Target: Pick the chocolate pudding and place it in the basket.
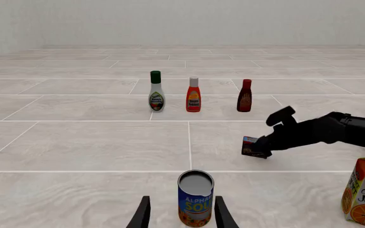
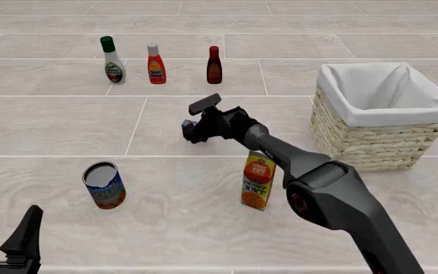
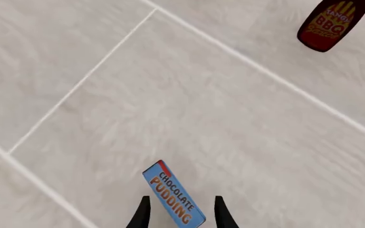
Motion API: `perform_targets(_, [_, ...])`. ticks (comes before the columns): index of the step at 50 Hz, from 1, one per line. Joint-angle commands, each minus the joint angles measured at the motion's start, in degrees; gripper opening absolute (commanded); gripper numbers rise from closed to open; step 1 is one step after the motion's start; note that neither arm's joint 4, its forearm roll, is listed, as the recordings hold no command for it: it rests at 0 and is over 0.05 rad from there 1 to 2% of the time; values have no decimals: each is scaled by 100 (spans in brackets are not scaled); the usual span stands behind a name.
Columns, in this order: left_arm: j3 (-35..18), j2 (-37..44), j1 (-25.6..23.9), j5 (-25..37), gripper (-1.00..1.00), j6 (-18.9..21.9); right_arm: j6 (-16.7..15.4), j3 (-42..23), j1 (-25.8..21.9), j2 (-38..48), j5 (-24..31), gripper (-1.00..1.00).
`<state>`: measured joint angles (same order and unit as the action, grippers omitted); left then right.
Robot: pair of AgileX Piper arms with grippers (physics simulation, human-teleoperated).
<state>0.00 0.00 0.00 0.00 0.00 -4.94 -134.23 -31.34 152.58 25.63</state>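
Pale tiled tabletop spreads under the right gripper (image 3: 177, 211), whose black fingers straddle the small dark brown chocolate pudding box (image 3: 173, 194) with the blue edge, its long axis running along them; whether they clamp it I cannot tell. Well off to that gripper's right stands the woven straw-coloured wicker basket (image 2: 353, 137). The left gripper (image 2: 4, 235) hangs spread, far off.

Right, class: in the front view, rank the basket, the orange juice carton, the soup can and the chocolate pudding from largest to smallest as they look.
1. basket
2. orange juice carton
3. soup can, shorter than the carton
4. chocolate pudding, mostly hidden in the right gripper, so its rank is likely but not sure
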Motion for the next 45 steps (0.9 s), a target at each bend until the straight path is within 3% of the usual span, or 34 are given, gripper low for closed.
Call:
perform_targets(1, [0,0,0,0,100,0,8,-91,25,105,35,100])
perform_targets(16, [0,0,0,0,100,0,104,90,-46,97,-126,100])
perform_targets(22, [0,0,0,0,100,0,403,285,-108,-21,-314,100])
perform_targets(23, [0,0,0,0,100,0,473,223,-64,-16,-304,-100])
perform_targets(24, [0,0,0,0,100,0,411,332,-15,-105,-454,-100])
perform_targets(29, [0,0,0,0,100,0,393,-308,138,202,-96,-100])
perform_targets(45, [0,0,0,0,100,0,360,-251,210,136,-213,-100])
